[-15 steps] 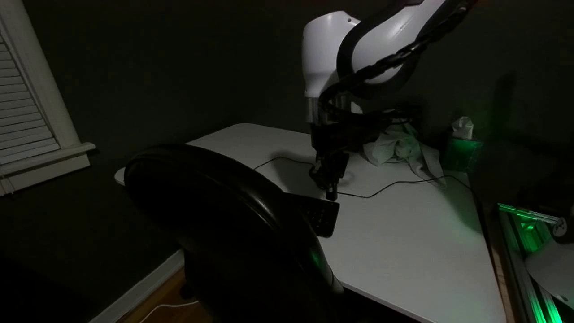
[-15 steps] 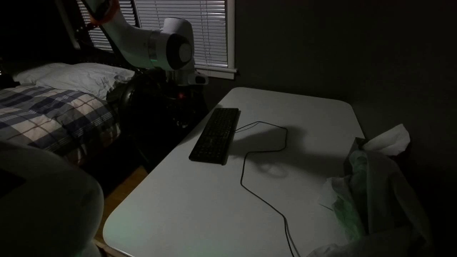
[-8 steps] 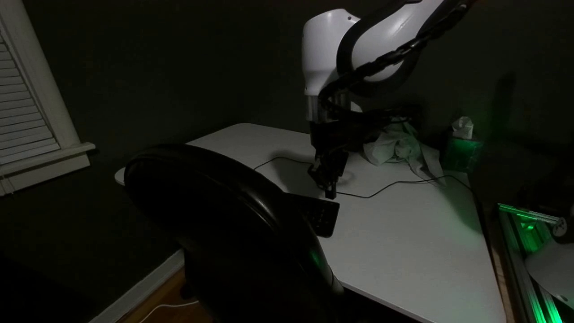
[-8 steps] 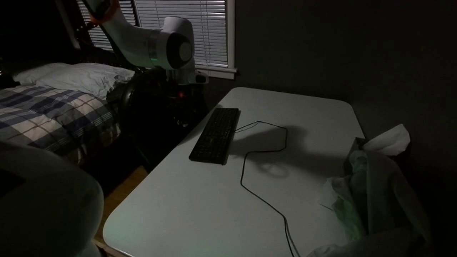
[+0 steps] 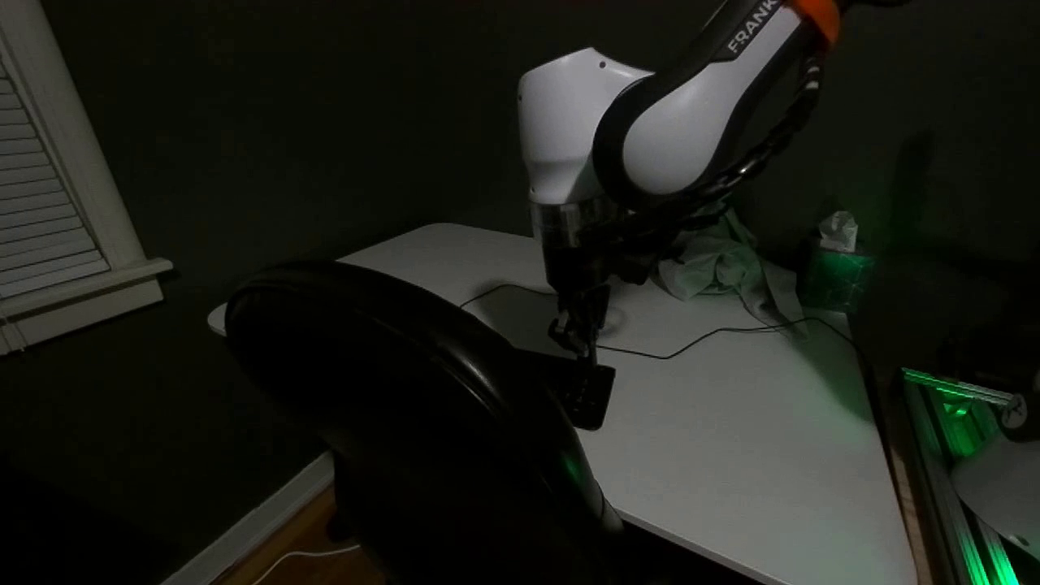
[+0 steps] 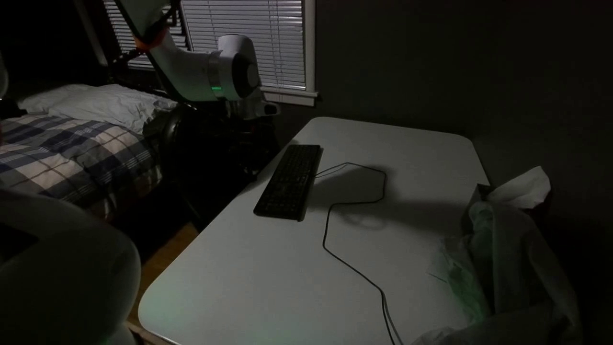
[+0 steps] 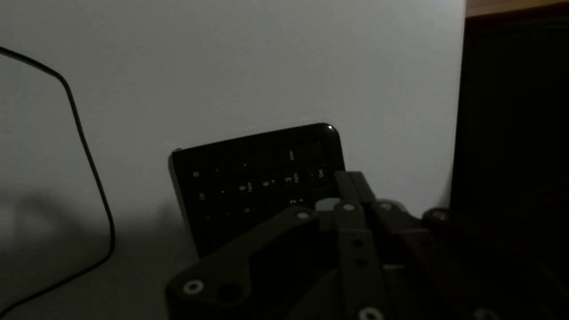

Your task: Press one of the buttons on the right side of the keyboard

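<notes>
We see the black keyboard (image 6: 289, 182) lying flat on the white desk (image 6: 287, 278), close along the edge by the chair (image 5: 382, 382), with its cord (image 6: 384, 184) bending away across the top. At the end with the number keys (image 7: 267, 182) we have the gripper (image 7: 355, 186) pointing down, its two fingers (image 7: 346, 184) closed against each other. In the wrist view we find their tips overlapping the keyboard's long edge, but we cannot tell whether they touch it or hover just above.

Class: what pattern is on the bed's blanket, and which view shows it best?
Plaid: the blanket has dark blue and pale checks, clearest in an exterior view.
</notes>
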